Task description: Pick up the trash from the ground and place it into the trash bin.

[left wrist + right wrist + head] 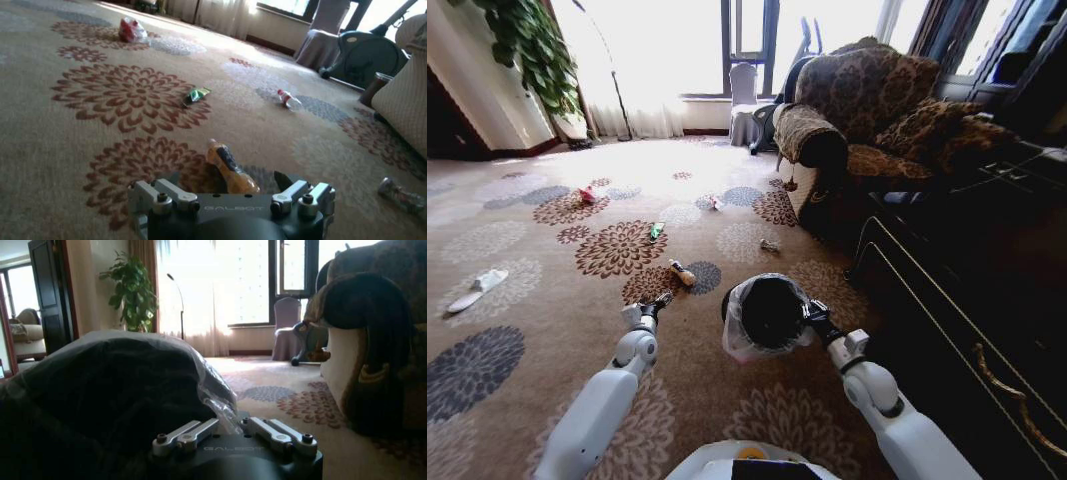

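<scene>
Left claw (pixel 663 299) was stretched out low over the carpet (pixel 527 330), fingers spread wide and holding nothing. Just ahead of its tips lay the nearest piece of trash, an orange bottle (pixel 229 168) with a dark band; in the left wrist view it sat between the two open fingers (pixel 282 179), its near end already inside the gap and its length running roughly away from the claw. Right claw (pixel 810 312) was clamped on the rim of the bin (pixel 767 312), pinching the crinkly bag liner (pixel 212 390) and holding the bin beside the left arm, just to the right of the left claw. More trash lay farther out from the left claw: a green wrapper (pixel 197 94), a red-and-white scrap (pixel 288 99), a red-and-white bag (pixel 132 30) well beyond, and a silvery piece (pixel 400 194) off to the right. My judgement was that the step in hand was the grasp on the orange bottle. To do it well I thought I should keep the claw centred over the bottle's middle, bring the tips right down to the carpet pile before closing so the round bottle did not slip under, close slowly, and hold the bin steady so the carry across would be short.
</scene>
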### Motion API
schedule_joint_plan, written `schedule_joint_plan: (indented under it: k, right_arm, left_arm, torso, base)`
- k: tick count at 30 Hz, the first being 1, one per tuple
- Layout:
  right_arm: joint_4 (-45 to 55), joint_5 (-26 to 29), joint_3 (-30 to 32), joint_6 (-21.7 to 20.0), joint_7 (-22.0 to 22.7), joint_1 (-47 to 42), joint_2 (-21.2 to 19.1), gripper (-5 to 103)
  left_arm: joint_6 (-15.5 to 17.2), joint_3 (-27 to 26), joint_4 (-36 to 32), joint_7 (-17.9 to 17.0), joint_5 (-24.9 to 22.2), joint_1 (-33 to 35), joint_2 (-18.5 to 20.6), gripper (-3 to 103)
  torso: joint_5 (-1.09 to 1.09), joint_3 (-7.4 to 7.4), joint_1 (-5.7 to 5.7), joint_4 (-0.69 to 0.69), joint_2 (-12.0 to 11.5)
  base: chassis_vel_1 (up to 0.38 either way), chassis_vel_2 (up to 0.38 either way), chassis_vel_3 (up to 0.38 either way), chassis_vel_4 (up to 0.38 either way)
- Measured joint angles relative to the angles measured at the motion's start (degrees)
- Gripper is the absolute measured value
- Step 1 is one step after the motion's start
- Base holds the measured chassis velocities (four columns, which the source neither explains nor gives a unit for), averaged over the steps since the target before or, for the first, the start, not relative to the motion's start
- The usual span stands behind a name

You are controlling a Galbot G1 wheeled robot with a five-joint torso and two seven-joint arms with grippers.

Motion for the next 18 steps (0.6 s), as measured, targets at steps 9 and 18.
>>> schedule_joint_plan:
  k: [9,18]
  right_arm:
    - [0.47,-0.07,-0.26,1.54,0.03,-1.01,0.49,0]
    - [-0.36,-0.07,-2.62,2.44,0.05,0.13,0.64,0]
  left_arm:
    - [4.55,1.35,7.56,-4.47,-9.76,-6.47,0.98,97]
    - [9.99,4.73,20.14,-3.83,-13.31,-14.23,3.31,94]
  torso:
    - [-0.01,0.01,0.01,0.00,0.00]
    - [0.00,-0.01,0.00,-0.02,0.00]
  base:
    - [-0.265,0.262,0.263,-0.272]
    - [-0.128,0.146,0.119,-0.131]
